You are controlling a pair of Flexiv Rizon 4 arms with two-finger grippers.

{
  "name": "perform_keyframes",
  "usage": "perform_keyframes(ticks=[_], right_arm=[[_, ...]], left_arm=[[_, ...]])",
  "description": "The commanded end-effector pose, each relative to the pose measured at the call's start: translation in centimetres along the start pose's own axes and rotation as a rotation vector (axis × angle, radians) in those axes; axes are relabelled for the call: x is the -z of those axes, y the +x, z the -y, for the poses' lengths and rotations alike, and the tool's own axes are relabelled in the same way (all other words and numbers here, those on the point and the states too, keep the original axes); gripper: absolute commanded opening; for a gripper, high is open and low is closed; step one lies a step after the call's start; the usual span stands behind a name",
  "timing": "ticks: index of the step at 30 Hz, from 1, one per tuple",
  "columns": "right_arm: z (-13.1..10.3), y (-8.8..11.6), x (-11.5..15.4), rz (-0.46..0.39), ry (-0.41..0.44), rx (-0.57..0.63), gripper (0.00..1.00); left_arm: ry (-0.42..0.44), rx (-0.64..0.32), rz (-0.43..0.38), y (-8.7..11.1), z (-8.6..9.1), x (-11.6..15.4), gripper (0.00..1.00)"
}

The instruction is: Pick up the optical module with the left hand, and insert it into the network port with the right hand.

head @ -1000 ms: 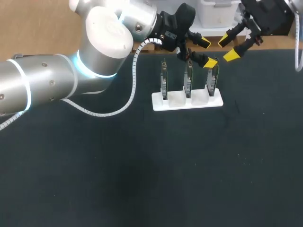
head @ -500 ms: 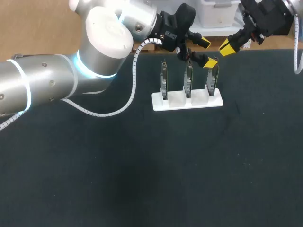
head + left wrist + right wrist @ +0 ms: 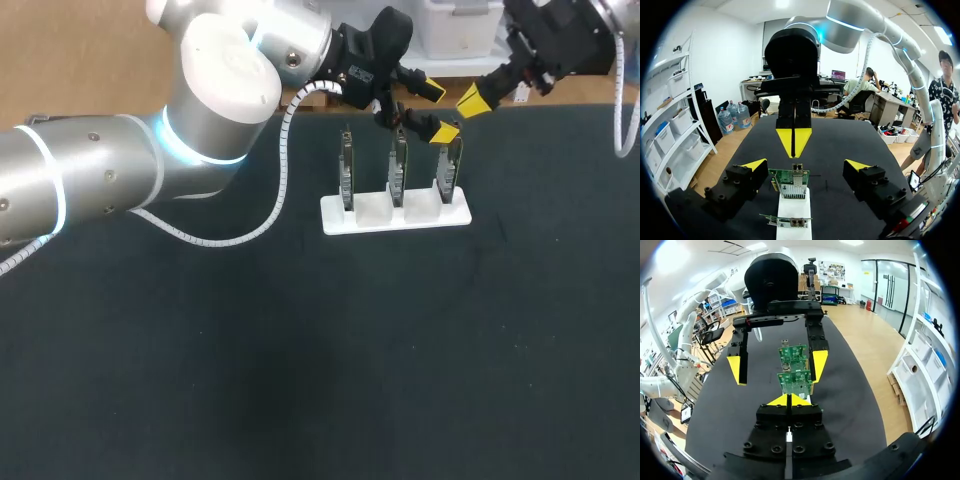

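Cards: three, upright in a white holder (image 3: 395, 212) on the table (image 3: 300, 350), faces square to the row. The row runs from the left arm's side toward the right arm's.

Left gripper (image 3: 438, 112) hangs over the end of the row nearest the right arm, jaws wide apart and touching nothing. In the left wrist view the end card (image 3: 790, 182) sits between the yellow tips and a little below them, face-on, so the closing line runs along the card's width.

A small stub (image 3: 798, 167) shows at that card's top edge — possibly the optical module, cannot confirm. No loose module seen on the table.

Right gripper (image 3: 468, 99) is just past the same end, jaws together and empty, pointing back along the row.

Judgement: the left arm is nearer — but the next move is the right gripper's, in toward the end card.
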State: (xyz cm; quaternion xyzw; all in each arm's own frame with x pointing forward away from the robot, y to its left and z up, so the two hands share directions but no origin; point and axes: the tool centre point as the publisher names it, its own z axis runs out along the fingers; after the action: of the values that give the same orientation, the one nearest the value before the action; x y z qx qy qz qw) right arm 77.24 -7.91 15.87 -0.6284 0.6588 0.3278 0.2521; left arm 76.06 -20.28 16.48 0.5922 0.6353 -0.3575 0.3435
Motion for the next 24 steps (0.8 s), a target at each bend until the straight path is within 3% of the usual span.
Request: perform_keyframes(ticks=[1,24], right_arm=[[0.24,-0.13,-0.30,-0.001,-0.006,0.003,0.00],[0.10,0.13,-1.09,-0.024,-0.023,-0.006,0.00]], left_arm=[[0.001,0.002,-0.007,-0.15,-0.13,-0.08,1.00],[0.001,0.002,-0.007,-0.15,-0.13,-0.08,1.00]])
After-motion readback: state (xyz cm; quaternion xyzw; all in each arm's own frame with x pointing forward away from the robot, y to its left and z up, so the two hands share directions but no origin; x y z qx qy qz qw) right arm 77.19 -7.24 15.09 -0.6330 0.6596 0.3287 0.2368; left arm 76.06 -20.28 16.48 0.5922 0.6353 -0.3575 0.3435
